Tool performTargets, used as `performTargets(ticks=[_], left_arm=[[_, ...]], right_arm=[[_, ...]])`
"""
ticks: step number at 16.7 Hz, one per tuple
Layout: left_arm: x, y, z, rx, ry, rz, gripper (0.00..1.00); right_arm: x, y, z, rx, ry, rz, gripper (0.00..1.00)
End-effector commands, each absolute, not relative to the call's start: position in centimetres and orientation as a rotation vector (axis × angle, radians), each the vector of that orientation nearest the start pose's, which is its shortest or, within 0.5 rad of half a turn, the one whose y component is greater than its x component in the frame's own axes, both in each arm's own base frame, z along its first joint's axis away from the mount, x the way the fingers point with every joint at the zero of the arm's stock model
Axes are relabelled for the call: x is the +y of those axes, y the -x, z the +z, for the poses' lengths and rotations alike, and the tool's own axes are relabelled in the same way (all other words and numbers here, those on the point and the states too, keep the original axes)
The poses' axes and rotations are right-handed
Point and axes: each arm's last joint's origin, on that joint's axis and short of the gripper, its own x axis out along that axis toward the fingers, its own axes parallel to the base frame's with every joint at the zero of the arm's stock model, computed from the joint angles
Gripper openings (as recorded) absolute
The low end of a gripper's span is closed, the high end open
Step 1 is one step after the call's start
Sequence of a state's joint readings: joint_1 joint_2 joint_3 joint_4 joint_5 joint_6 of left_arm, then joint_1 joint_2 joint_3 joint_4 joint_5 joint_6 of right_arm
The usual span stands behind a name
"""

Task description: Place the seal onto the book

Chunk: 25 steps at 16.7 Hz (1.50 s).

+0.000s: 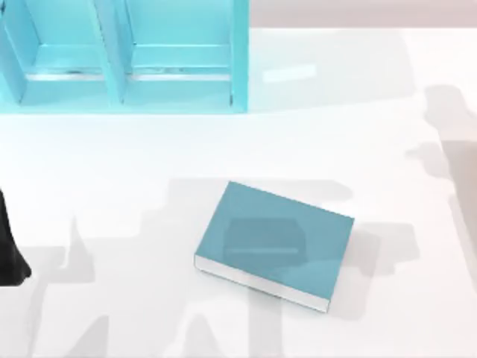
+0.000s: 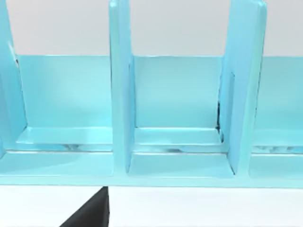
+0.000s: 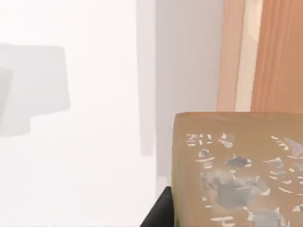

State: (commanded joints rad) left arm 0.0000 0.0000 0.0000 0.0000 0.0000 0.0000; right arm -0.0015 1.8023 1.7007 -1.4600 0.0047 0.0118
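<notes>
The seal (image 3: 236, 170), a small, stiff, light wooden-looking block, is seen close against the right hand, whose grip cannot be told, while the book (image 1: 274, 242) lies flat mid-worktop, offering a broad, firm cover.

My left arm (image 1: 9, 246) is sitting at the bench's (image 1: 112, 171) left edge as a dark shape, parked. A black part of its end effector (image 2: 92, 210) is poking into its wrist view. A black part of my right end effector (image 3: 158, 210) is showing in the right wrist view.
</notes>
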Motion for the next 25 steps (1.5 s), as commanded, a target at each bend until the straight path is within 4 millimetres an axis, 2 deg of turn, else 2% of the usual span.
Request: performTargets(ticks=[4, 7, 10, 13, 17, 19, 22, 25], left_arm=[[-0.1, -10.6, 16.0, 0.000, 0.000, 0.000, 1.00], [-0.1, -10.6, 16.0, 0.000, 0.000, 0.000, 1.00], [-0.1, -10.6, 16.0, 0.000, 0.000, 0.000, 1.00], [-0.1, -10.6, 16.0, 0.000, 0.000, 0.000, 1.00], [-0.1, -10.6, 16.0, 0.000, 0.000, 0.000, 1.00], [-0.1, -10.6, 16.0, 0.000, 0.000, 0.000, 1.00], [-0.1, -10.6, 16.0, 0.000, 0.000, 0.000, 1.00], [-0.1, -10.6, 16.0, 0.000, 0.000, 0.000, 1.00]], right_arm=[[0.3, -33.8, 29.1, 1.566, -0.011, -0.013, 0.00], [2.4, -34.5, 28.5, 1.563, -0.013, -0.015, 0.00], [7.0, -35.5, 27.3, 1.560, -0.017, -0.020, 0.00], [13.2, -35.8, 25.5, 1.559, -0.021, -0.022, 0.00], [21.7, -34.2, 22.9, 1.561, -0.022, -0.020, 0.00], [25.1, -32.9, 21.7, 1.564, -0.019, -0.016, 0.00], [28.3, -31.4, 20.6, 1.567, -0.013, -0.013, 0.00], [28.7, -31.2, 20.4, 1.568, -0.012, -0.012, 0.00]])
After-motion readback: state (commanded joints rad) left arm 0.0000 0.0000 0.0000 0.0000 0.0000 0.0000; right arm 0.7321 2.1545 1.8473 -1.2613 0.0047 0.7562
